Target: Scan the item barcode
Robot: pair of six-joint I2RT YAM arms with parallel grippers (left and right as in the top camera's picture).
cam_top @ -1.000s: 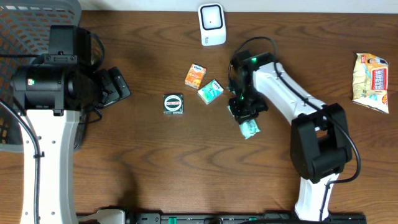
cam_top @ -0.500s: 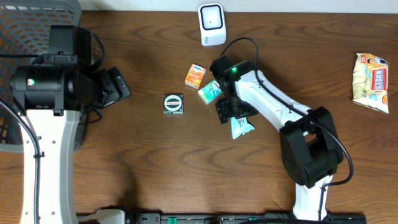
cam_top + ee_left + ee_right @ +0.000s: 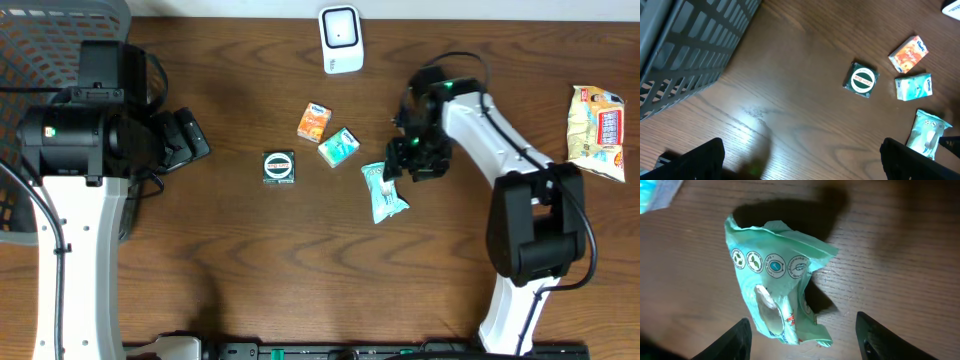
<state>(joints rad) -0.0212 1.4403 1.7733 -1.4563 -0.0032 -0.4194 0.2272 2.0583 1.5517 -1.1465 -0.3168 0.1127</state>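
A crumpled mint-green packet lies loose on the wooden table; in the right wrist view the packet rests flat with round printed icons facing up. My right gripper hovers just right of it, open, and its dark fingertips flank the packet's lower end without touching it. The white barcode scanner stands at the back centre. My left gripper is far to the left, wide open over bare wood.
An orange pack, a teal pack and a square black-and-green item lie left of the packet. A snack bag sits at the far right. A grey basket fills the back left corner.
My right gripper carried the green packet a little to the left, opened and let it go. It has since drawn back to the right. The left arm has not moved.
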